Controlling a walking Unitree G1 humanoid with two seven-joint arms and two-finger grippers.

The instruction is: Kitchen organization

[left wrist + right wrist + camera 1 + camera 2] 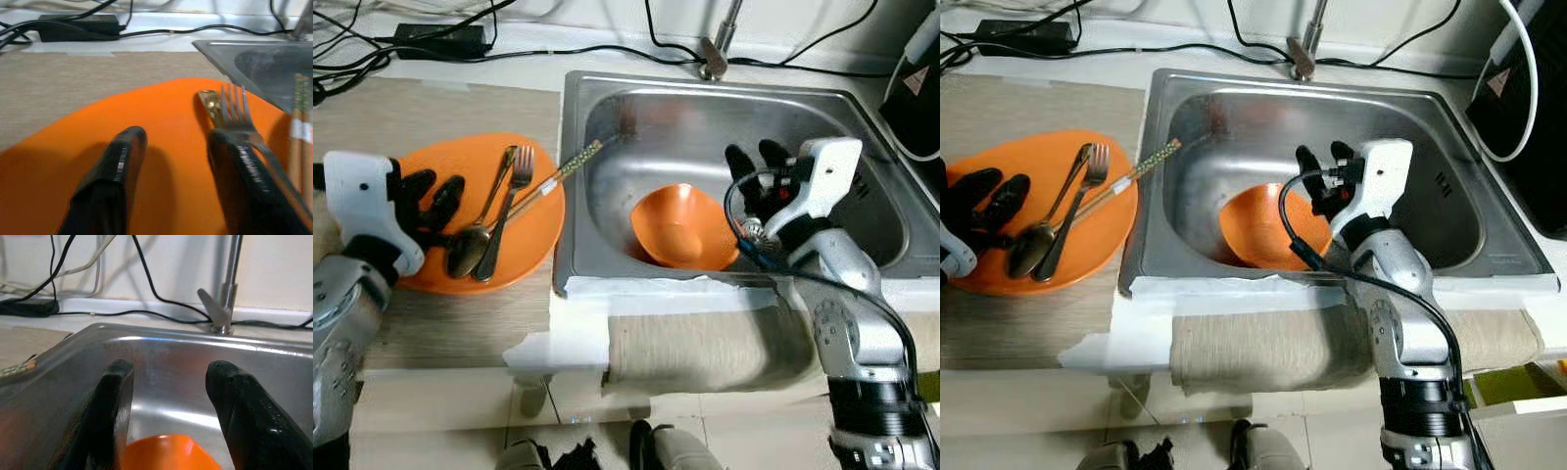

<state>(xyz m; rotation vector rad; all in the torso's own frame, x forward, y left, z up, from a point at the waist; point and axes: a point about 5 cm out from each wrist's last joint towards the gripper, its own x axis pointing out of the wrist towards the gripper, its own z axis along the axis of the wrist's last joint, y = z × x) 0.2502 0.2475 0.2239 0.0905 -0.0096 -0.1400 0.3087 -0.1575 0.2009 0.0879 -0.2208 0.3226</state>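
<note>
Both claws stand with their fingers apart and hold nothing: your right gripper hangs over the sink above the bowl, and your left gripper sits low over the left part of the plate.

Largest first, you have the stainless steel sink, a rounded rectangular basin with a dull, smeared sheen; its tap stem rises at the back rim, and its top is cut off by the frame edge. A pale woven cloth hangs over the counter's front edge below white tape or paper.

Next, the orange plate lies flat on the beige, woven-looking counter, just left of the sink. It is smooth, glossy and oval from this angle; your left wrist hides its left edge.

Then the orange bowl rests tilted in the sink against the front wall, its opening turned up and toward the back. Your right arm's cable crosses its right edge.

On the plate you see a pair of chopsticks, their long axis running from the plate's middle up and to the right, with the patterned tips reaching over the sink rim. A steel fork points its tines away from you, and a spoon lies alongside it, bowl nearest you, gold-toned handle pointing back. In the left wrist view the chopsticks blur at the frame's edge.
</note>
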